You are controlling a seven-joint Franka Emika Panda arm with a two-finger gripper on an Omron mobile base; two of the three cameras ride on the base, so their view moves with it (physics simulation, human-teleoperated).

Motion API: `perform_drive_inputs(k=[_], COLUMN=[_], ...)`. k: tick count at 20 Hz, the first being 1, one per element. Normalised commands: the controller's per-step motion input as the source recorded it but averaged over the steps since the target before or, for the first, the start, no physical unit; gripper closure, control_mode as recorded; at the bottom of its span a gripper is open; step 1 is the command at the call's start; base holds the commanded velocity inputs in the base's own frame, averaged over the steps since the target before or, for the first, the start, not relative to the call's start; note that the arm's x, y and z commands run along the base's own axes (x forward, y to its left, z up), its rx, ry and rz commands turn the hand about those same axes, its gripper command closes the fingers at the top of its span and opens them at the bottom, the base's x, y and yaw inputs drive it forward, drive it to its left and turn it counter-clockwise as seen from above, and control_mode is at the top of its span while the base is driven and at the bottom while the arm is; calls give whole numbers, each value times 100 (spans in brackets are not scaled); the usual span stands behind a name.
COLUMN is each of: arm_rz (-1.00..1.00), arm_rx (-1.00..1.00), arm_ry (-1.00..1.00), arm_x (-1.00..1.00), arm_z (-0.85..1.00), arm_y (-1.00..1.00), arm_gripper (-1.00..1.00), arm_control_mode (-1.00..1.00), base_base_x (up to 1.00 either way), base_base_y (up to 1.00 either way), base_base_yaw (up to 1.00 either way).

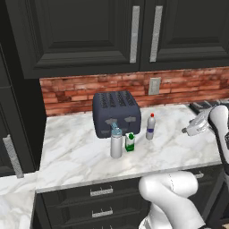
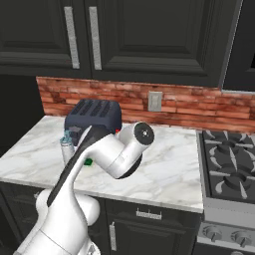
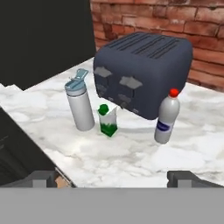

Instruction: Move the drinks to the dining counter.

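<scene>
3 drinks—metal bottle (image 3: 79, 106), carton (image 3: 107, 121), clear bottle (image 3: 167, 117)—front of 1 toaster (image 3: 144, 70), gripper (image 3: 113, 178) released at 6 o'clock.

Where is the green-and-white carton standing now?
The carton stands on the marble worktop before the toaster, between the metal bottle and red-capped bottle.

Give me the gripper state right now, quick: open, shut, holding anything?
Gripper: open and empty, jaws spread wide, short of the metal bottle, carton and clear bottle on the worktop.
</scene>
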Motion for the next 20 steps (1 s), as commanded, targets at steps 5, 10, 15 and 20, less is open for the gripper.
perform_drive_inputs(k=[5,10,15,20], arm_rz=[26,19,15,10], arm_rx=[0,13,15,10], arm_ry=[-17,-1,3,10], arm_x=[29,30,36,42], arm_z=[-3,-22,-11,0], arm_y=[-8,0,-1,-3], arm_gripper=[-100,-100,-100,-100], arm_control_mode=[-100,-100,-100,-100], base_base_x=[0,0,0,0], base_base_y=[0,0,0,0], base_base_yaw=[0,0,0,0])
